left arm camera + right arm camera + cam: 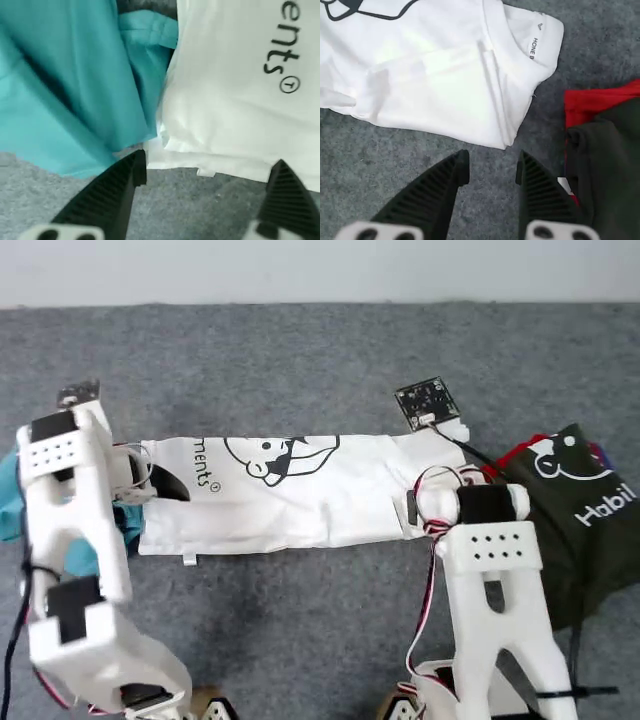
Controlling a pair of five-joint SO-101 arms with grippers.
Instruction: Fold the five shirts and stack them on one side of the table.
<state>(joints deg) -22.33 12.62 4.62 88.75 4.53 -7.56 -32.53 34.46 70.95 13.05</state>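
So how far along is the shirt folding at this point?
Early. The white printed shirt is folded lengthwise into a long strip; the left gripper and right gripper hover open at its ends. Cross folds remain. The teal shirt, black printed shirt and red garment under it look unfolded, unstacked.

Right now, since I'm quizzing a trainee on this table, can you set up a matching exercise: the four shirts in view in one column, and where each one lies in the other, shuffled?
Things:
1. white shirt
2. teal shirt
3. black shirt
4. red shirt

Places:
A. bunched beside the left arm
B. only a strip, at another shirt's edge
C. laid out long between the two arms
D. beside the right arm, white print facing up

Pairs: 1-C, 2-A, 3-D, 4-B
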